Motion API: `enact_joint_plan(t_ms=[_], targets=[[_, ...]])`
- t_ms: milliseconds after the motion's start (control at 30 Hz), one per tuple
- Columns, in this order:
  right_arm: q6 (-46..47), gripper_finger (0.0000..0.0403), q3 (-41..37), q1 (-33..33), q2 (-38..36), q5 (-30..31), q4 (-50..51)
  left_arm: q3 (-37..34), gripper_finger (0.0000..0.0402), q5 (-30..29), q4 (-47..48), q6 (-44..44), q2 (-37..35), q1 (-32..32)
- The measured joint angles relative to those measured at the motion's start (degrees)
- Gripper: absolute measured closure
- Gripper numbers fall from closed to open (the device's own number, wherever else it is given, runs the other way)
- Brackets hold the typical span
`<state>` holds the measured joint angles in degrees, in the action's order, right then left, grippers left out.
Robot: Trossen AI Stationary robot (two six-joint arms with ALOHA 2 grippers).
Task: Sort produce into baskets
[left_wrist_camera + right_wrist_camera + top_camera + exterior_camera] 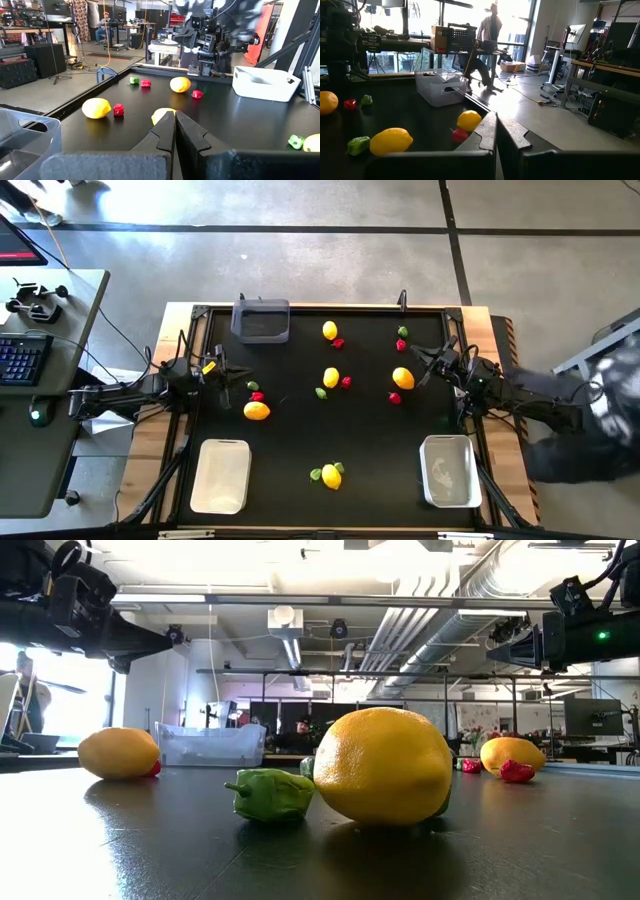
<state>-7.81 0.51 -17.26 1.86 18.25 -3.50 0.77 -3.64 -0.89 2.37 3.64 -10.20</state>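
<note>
Here, the left gripper point(222, 370) hangs over the left side of the black table point(300, 430) with its fingers point(165, 132) pressed together on nothing, and the right gripper point(428, 370) hangs over the right side, clenched the same way and just as empty. The nearest fruit to the left gripper is an orange-yellow lemon point(257, 411) just in front of it, with a red pepper beside it and a small green piece point(252, 385) close by. Just beside the right gripper sits another lemon point(403, 378), with a red piece point(395, 397) near it. 2 more lemons lie along the table's middle, one point(330, 331) at the far side and one point(331, 377) at the centre, each with a red piece alongside. A 5th lemon point(332, 476) rests near the front edge, green pieces touching it. The dark grey basket point(262, 320) stands at the far left, a white basket point(221, 475) at the front left and a translucent basket point(449, 471) at the front right; no fruit shows in any of the 3.
</note>
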Motion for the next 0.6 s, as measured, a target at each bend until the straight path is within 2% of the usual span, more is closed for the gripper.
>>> enact_joint_plan(t_ms=[600], targets=[[0.2, 0.0402, 0.0, 0.0, 0.0, 0.0, -0.1, 0.0, 0.0402, 0.0, -0.5, -2.0, 0.0, 0.0]])
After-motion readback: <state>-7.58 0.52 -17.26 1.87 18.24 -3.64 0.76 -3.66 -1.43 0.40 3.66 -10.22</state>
